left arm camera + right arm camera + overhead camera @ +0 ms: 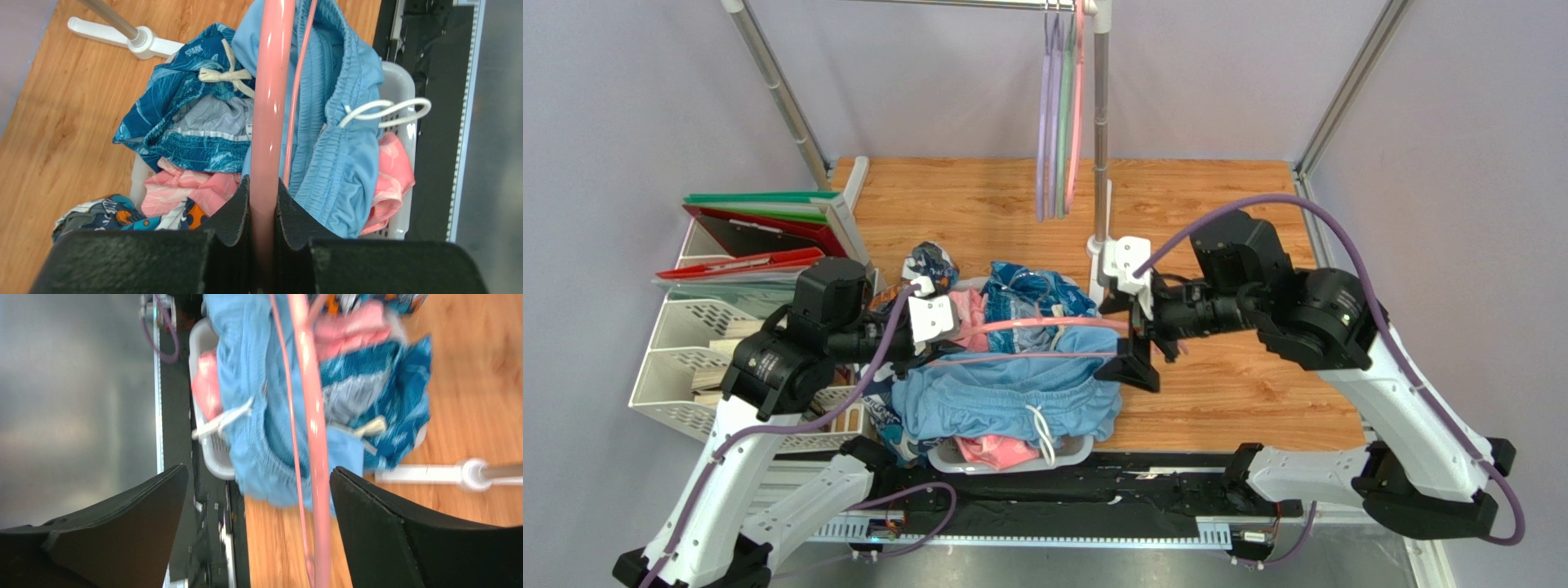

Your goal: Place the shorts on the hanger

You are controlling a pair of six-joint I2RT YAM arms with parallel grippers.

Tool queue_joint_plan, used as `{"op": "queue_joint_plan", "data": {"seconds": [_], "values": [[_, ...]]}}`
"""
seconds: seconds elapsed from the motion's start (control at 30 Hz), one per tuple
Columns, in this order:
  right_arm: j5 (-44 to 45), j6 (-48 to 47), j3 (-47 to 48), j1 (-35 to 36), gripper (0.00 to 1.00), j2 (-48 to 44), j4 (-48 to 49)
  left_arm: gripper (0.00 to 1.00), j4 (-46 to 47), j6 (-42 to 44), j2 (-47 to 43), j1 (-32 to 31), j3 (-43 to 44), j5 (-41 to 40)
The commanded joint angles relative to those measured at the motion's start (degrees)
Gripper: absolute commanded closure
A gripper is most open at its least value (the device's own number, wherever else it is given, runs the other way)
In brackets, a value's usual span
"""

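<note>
Gripping the hanger [270, 92] by its thick salmon bar, my left fingers [233, 214] are closed hard on it, and it runs away from them, level above the white basket [399, 79]. The shorts [331, 141] lie beneath the thin lower rod, with sky-blue fabric showing on both sides of it. The gathered side lies over the basket, and the white drawstring [380, 110] loops out over the rim. None of the cloth hangs over the rod, so I judge the drape not yet begun.

To do this well I should hold the left grip firm and the hanger flat, so nothing slides toward either end. Once the shorts are over the rod, I should lift just enough that they clear the pile.

At the far end my right fingers [123, 527] stand wide apart, holding nothing; the hanger passes between them, close to one. I would have them pinch the blue edge alone and draw it over until both halves hang even. They should steer clear of the drawstring and of the teal patterned garment [178, 110] beside it.

On that garment, white letters near its own tie read something like "SPARK", though I cannot be sure. No other writing is legible.
</note>
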Motion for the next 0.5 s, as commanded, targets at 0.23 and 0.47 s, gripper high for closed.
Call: {"op": "queue_joint_plan", "data": {"seconds": [0.23, 0.47], "values": [[-7.9, 10.0, 3.6, 0.5, 0.37, 9.9, 24.0, 1.0, 10.1, -12.1, -5.1, -0.1, -1.9, 2.8], [-8.3, 8.7, 3.9, 1.9, 0.55, 12.0, 25.6, 1.0, 10.9, -13.1, -5.3, -0.1, -3.0, 3.0]]}}
